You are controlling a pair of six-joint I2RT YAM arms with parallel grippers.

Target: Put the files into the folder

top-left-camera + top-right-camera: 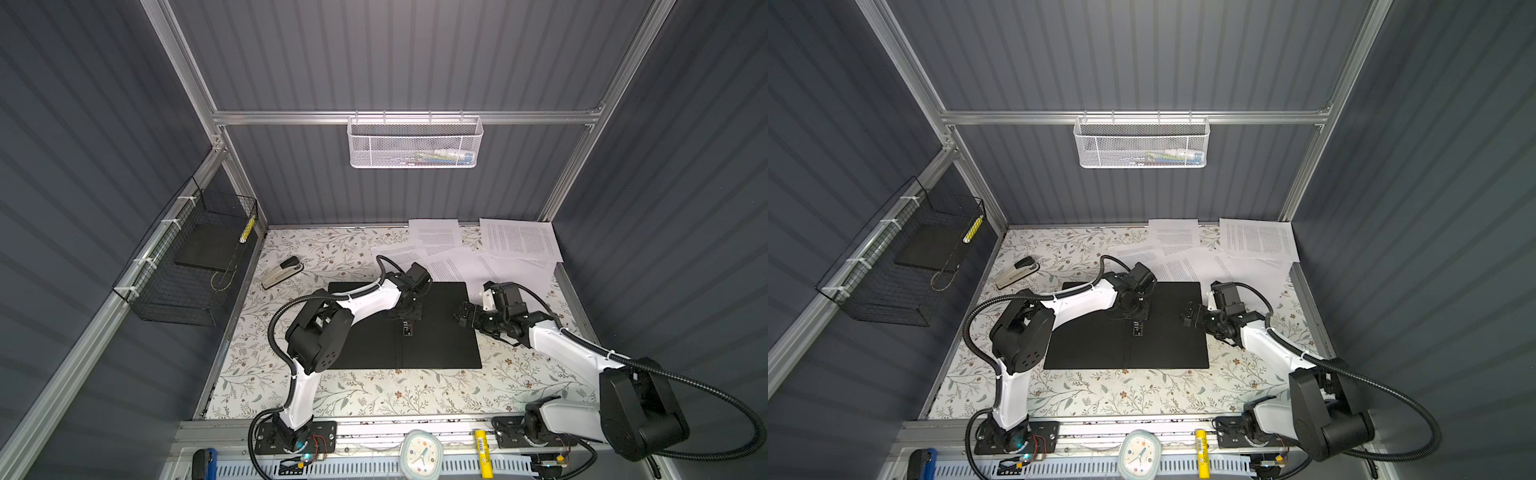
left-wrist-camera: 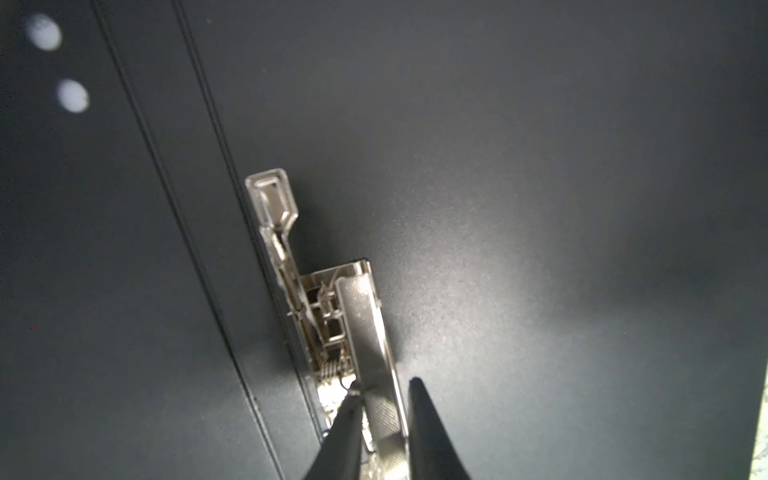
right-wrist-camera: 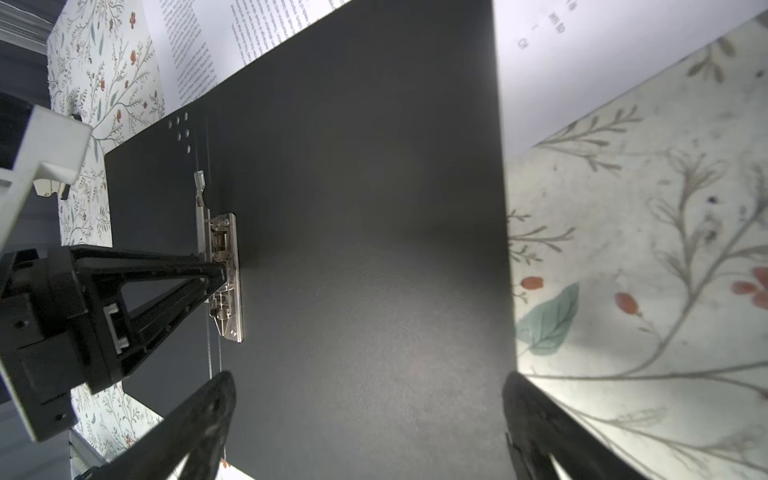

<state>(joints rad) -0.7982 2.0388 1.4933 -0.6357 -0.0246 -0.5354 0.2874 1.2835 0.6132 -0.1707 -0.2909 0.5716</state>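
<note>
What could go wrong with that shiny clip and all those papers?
The tips of the left end effector straddle the narrow clip; they might slip off it. The folder lies loose, and the right end effector hangs open above it, not pressing, so a tug on the clip may lift or slide it. Some papers lie under the folder's far edge and could crease.

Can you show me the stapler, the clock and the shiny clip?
stapler [image 1: 277, 276]: a top view, its pale body.
clock [image 1: 420, 451]: a top view, its face.
clip [image 2: 362, 318]: left wrist view, its metal bar.
</note>
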